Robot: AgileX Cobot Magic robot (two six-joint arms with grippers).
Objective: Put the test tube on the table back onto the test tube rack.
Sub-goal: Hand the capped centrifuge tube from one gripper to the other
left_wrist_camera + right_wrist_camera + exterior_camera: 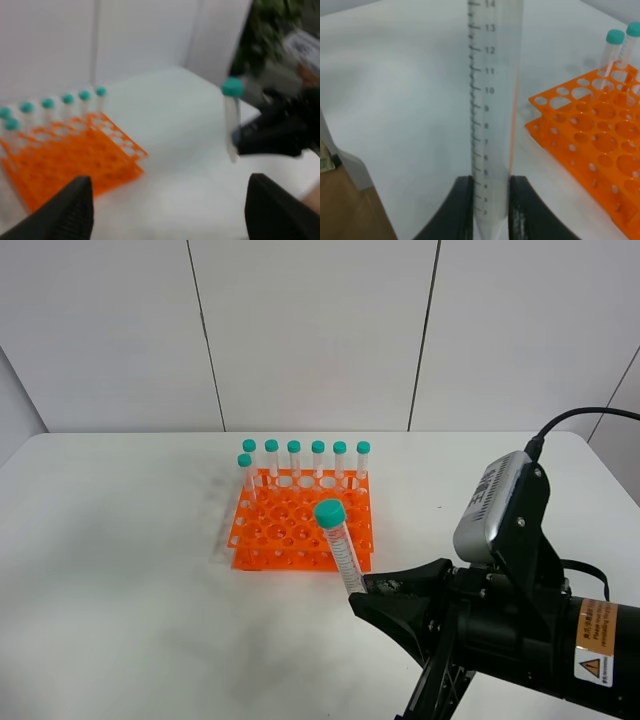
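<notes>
- My right gripper [356,592] is clamped on the tube [341,548], both fingers [464,206] pressed flat against its lower end, down by the lowest graduation marks.
- The right wrist view shows the tube [492,100] rising straight out from between those fingers, clear of the table [120,570], with the rack [592,145] off to one side and apart from it.
- The tube stands close to upright with its teal cap on top, leaning slightly. From the high camera it sits just off the rack's [300,525] near right corner, and the cap overlaps the rack's near right holes in that view.
- The tube's tip is visible, reaching a little below my fingers.
- Seven capped tubes [318,455] stand in the rack: six along its far row, and one at the far left, one row nearer.
- My left gripper [170,215] is spread wide, with its two dark fingers [70,212] well apart. Nothing is between them and they touch nothing.
- From the blurred left wrist view, the left gripper faces the rack [75,155] from a distance, and the held tube [231,120] is visible beyond the rack's corner.
</notes>
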